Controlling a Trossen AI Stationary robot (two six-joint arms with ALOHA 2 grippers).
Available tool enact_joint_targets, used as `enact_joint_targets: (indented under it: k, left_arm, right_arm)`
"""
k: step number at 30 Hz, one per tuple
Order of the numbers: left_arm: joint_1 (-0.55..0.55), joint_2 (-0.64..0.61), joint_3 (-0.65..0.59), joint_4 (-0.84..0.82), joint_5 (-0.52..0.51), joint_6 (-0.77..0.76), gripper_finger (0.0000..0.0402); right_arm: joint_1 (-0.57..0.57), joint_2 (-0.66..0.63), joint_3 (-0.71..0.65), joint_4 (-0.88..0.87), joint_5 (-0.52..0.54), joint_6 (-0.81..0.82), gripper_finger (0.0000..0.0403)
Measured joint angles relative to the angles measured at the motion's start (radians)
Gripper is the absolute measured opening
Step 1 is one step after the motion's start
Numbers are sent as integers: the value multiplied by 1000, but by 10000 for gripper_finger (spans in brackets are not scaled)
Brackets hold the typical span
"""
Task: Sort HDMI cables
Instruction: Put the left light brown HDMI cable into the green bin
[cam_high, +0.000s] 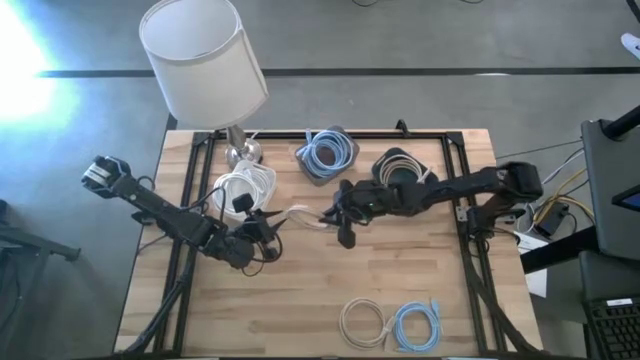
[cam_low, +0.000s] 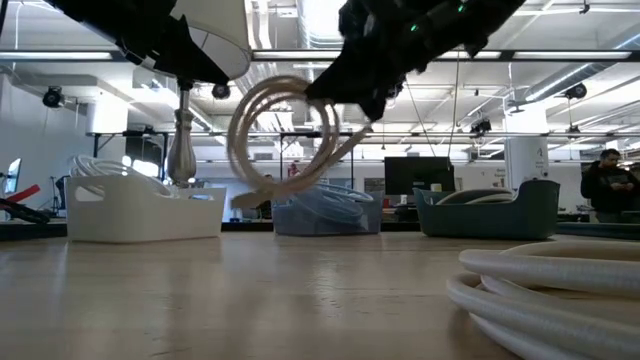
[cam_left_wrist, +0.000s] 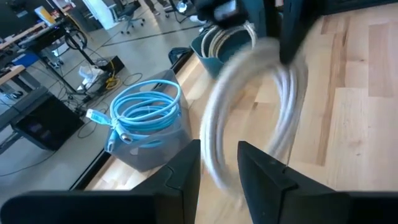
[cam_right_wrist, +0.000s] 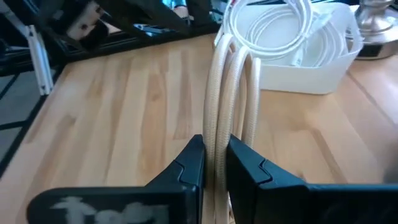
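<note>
A beige HDMI cable coil (cam_low: 285, 140) hangs upright in the air over the table's middle, between my two grippers. My right gripper (cam_right_wrist: 214, 158) comes from the table's right and is shut on it. My left gripper (cam_left_wrist: 219, 162) comes from the left and stands open, with the coil just beyond its fingertips. A white bin (cam_high: 243, 190) holds white coils, a grey bin (cam_high: 326, 152) holds a light blue coil, and a dark teal bin (cam_high: 400, 168) holds beige coils. A beige coil (cam_high: 364, 322) and a light blue coil (cam_high: 418, 326) lie loose near the front edge. My right gripper pinches several turns of the beige coil's ring (cam_right_wrist: 217, 134) between its two fingers. The fingers come from the table's right, slanting down, and lie across the turns. The coil stands on edge, lifted clear of the table. My left gripper's fingers stop just short of the coil's turns.
A table lamp (cam_high: 205, 60) with a white shade stands at the far left, behind the white bin. The three bins line the far edge. Bare wood lies between the grippers and the two loose coils at the front. A person (cam_low: 605, 185) stands in the room beyond.
</note>
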Motion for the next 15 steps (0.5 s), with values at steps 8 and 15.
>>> enact_joint_targets:
  k: [8, 15]
  left_arm:
    - [2, 0, 0, -3, 0, -2, 110]
    - [7, 0, 0, -4, 0, -2, 110]
  right_arm:
    - [-2, -264, 1, -390, 380, 26, 38]
    - [-3, -470, -23, -758, 667, 260, 38]
